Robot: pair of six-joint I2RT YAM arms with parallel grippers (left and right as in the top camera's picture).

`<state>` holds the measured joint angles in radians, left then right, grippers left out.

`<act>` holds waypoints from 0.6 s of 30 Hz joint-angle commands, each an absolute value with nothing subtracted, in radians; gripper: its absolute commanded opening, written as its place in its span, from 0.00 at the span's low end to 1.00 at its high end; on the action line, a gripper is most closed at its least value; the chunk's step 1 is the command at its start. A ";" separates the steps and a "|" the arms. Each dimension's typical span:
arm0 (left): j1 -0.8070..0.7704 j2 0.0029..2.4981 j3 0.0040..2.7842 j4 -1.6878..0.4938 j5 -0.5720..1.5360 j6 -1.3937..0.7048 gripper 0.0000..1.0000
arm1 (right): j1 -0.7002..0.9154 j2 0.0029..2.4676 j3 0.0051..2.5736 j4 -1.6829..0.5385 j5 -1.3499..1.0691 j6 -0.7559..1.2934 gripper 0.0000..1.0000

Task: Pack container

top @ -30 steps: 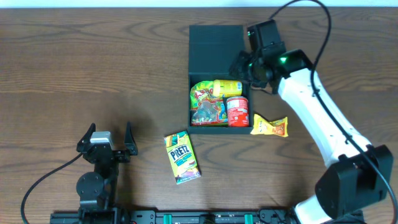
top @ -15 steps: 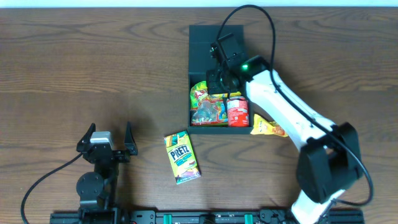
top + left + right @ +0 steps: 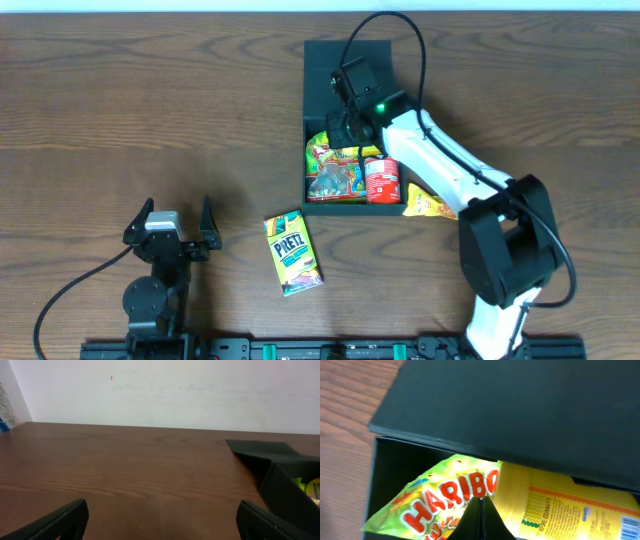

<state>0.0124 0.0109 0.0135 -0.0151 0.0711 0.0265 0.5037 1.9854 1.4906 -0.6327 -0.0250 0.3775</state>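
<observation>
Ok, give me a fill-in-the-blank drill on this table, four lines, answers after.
1. The box stands ____ (open or shut).
2. The right hand, over the Haribo bag, is ____ (open or shut).
3. The Pretz pack lies ____ the box (inside or outside).
4. The left hand is ____ (open or shut).
Missing words: open; shut; outside; open.

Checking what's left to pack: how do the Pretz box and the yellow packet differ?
Pretz box: flat green-yellow carton; yellow packet: crinkled pouch. Pretz box lies apart from the container; yellow packet lies by its near right corner. Both are outside it.
</observation>
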 commanded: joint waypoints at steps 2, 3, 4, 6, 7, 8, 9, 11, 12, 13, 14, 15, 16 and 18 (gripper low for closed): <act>0.017 0.005 0.004 -0.071 0.072 0.022 0.95 | 0.518 2.005 1.489 -0.640 -0.019 0.362 0.01; 0.017 0.005 0.004 -0.071 0.072 0.022 0.95 | 0.521 2.005 1.489 -0.641 -0.019 0.362 0.01; 0.017 0.005 0.004 -0.071 0.072 0.022 0.95 | 0.522 2.005 1.489 -0.641 -0.019 0.362 0.02; 0.017 0.005 0.004 -0.071 0.072 0.022 0.95 | 0.524 2.005 1.489 -0.640 -0.018 0.362 0.01; 0.017 0.005 0.004 -0.071 0.072 0.022 0.95 | 0.523 2.009 1.489 -0.643 -0.017 0.361 0.02; 0.017 0.005 0.004 -0.071 0.072 0.022 0.95 | 0.523 2.009 1.489 -0.645 -0.014 0.361 0.02; 0.017 0.005 0.004 -0.071 0.072 0.022 0.95 | 0.523 2.012 1.489 -0.651 -0.006 0.361 0.02; 0.017 0.005 0.004 -0.071 0.072 0.022 0.95 | 0.524 2.016 1.488 -0.665 0.021 0.361 0.01; 0.017 0.005 0.004 -0.071 0.072 0.022 0.95 | 0.524 2.020 1.488 -0.674 0.045 0.361 0.02; 0.017 0.005 0.004 -0.071 0.072 0.022 0.95 | 0.523 2.020 1.488 -0.681 0.064 0.361 0.01; 0.017 0.005 0.004 -0.071 0.072 0.022 0.95 | 0.523 2.020 1.488 -0.688 0.086 0.361 0.02; 0.017 0.005 0.004 -0.071 0.072 0.022 0.95 | 0.523 2.021 1.488 -0.697 0.111 0.361 0.02; 0.017 0.005 0.004 -0.071 0.072 0.022 0.95 | 0.523 2.022 1.488 -0.708 0.134 0.361 0.01; 0.017 0.005 0.004 -0.071 0.072 0.022 0.95 | 0.523 2.022 1.488 -0.726 0.167 0.361 0.02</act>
